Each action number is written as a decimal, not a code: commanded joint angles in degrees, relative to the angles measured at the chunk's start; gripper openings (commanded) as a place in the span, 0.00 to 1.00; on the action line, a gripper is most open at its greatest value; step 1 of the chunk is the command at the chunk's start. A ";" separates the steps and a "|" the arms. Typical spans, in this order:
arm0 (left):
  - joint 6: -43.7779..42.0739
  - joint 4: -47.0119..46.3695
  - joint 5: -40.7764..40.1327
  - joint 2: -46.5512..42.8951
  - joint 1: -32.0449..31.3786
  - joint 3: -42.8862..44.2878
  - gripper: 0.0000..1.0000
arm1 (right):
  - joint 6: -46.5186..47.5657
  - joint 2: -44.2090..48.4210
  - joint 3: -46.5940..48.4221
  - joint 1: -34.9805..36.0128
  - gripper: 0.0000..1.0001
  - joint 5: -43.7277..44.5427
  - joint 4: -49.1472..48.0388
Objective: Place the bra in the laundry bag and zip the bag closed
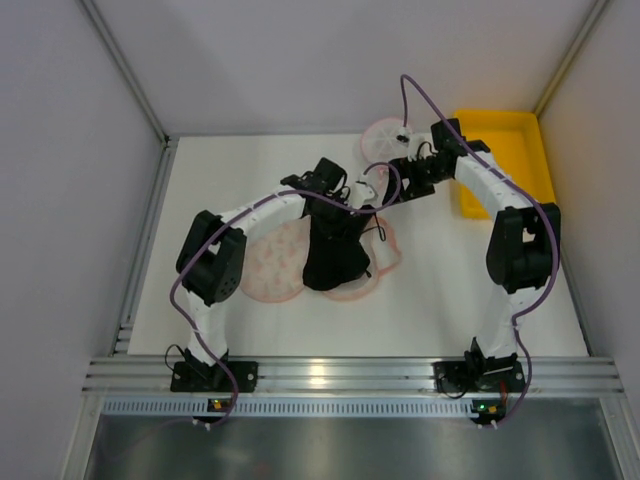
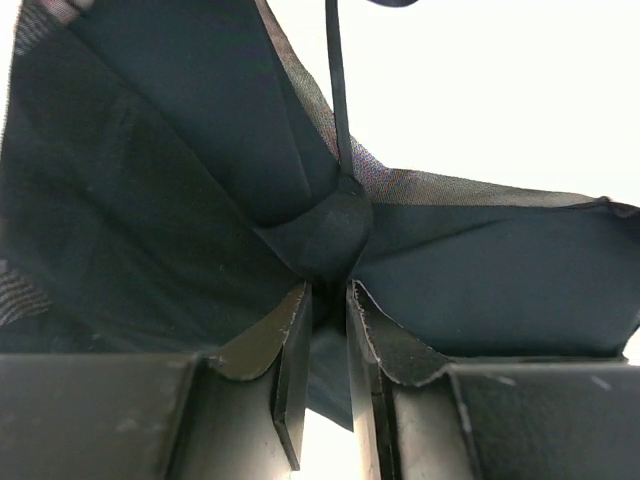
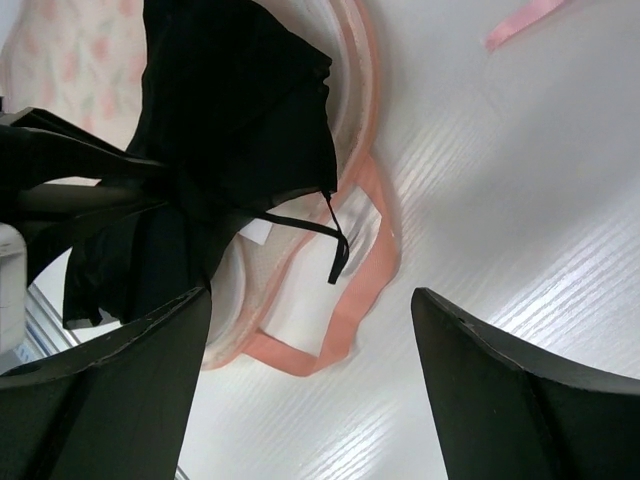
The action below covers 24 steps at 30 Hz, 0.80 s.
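Observation:
The black bra point(image 1: 335, 250) hangs from my left gripper point(image 1: 336, 200) over the middle of the laundry bag point(image 1: 268, 265), which lies open on the table as two round speckled halves. In the left wrist view the jaws of this gripper point(image 2: 328, 300) stand narrow, pinching a gathered fold of the dark bra point(image 2: 150, 200). My right gripper point(image 1: 395, 201) hovers just right of the bra, open. Between its fingers point(image 3: 310, 300) I see the bag's pink loop point(image 3: 350, 300) and bare table. A thin strap of the bra point(image 3: 240, 100) dangles there.
A yellow tray point(image 1: 505, 165) stands at the back right, under the right arm's elbow. A small round white mesh disc point(image 1: 385, 138) with a pink rim lies behind the grippers. A pink ribbon point(image 3: 525, 20) trails on the table. Grey walls close three sides.

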State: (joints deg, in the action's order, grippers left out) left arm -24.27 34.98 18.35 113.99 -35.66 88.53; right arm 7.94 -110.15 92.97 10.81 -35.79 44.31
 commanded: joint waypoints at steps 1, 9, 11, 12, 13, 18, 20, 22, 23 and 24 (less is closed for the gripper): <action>0.63 0.09 0.38 -4.31 0.15 1.82 0.26 | 1.11 3.63 0.28 -0.44 0.82 -1.30 -0.81; 0.45 0.09 1.42 -4.04 0.15 2.08 0.00 | 1.46 3.62 0.37 -0.35 0.81 -1.39 -0.28; 0.81 0.09 2.39 -4.92 0.15 2.87 0.00 | 1.81 3.97 0.20 -0.52 0.81 -1.13 -0.19; 0.98 0.09 2.83 -5.44 0.15 3.31 0.00 | 1.90 3.98 0.11 -0.44 0.81 -1.04 -0.11; 1.07 0.09 3.44 -6.15 0.15 4.01 0.00 | 1.99 4.06 0.02 -0.52 0.81 -1.04 -0.11; 3.70 0.09 8.01 -9.23 0.15 7.00 0.00 | 2.16 4.77 -0.77 -0.79 0.81 -1.12 0.07; 4.76 0.09 8.37 -9.32 0.15 8.41 0.00 | 2.25 4.68 -0.86 -0.96 0.81 -1.12 0.07; 6.34 0.09 8.28 -9.06 0.06 9.81 0.00 | 2.34 4.68 -0.77 -1.05 0.81 -1.12 0.16; 6.60 0.09 8.02 -9.05 0.15 10.08 0.00 | 2.34 4.68 -0.77 -1.23 0.81 -1.12 0.16; 7.13 0.09 7.50 -9.14 0.15 10.34 0.00 | 2.34 4.77 -0.68 -1.23 0.81 -1.21 0.16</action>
State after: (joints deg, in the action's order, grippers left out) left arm -20.16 35.59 24.29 107.44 -35.66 96.36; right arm 8.99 -109.10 92.14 10.55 -36.10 44.58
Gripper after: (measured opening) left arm 0.012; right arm 0.809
